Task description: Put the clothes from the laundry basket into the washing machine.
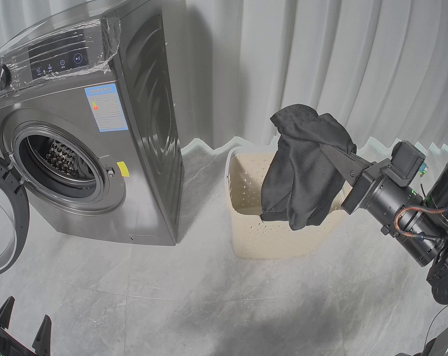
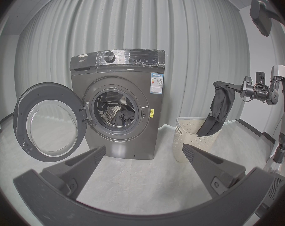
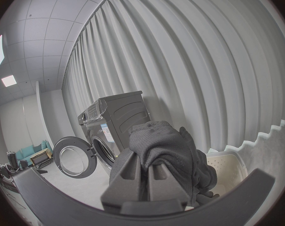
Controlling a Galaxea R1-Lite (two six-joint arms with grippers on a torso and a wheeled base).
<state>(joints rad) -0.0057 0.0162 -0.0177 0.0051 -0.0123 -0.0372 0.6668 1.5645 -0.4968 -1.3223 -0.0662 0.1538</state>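
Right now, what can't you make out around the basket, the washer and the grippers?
Head view: the black garment hides the basket bottom, so leftover clothes are unknown.
Left wrist view: dark cloth in the washer drum is too small to count.
Head view: the bottom edge cuts off the left gripper; the left edge cuts off the washer door.

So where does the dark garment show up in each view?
Head view: dark garment right of centre, hanging over the laundry basket.
Left wrist view: far right, above the basket.
Right wrist view: lower centre, close up.
Shared landmark: the washing machine, door open.
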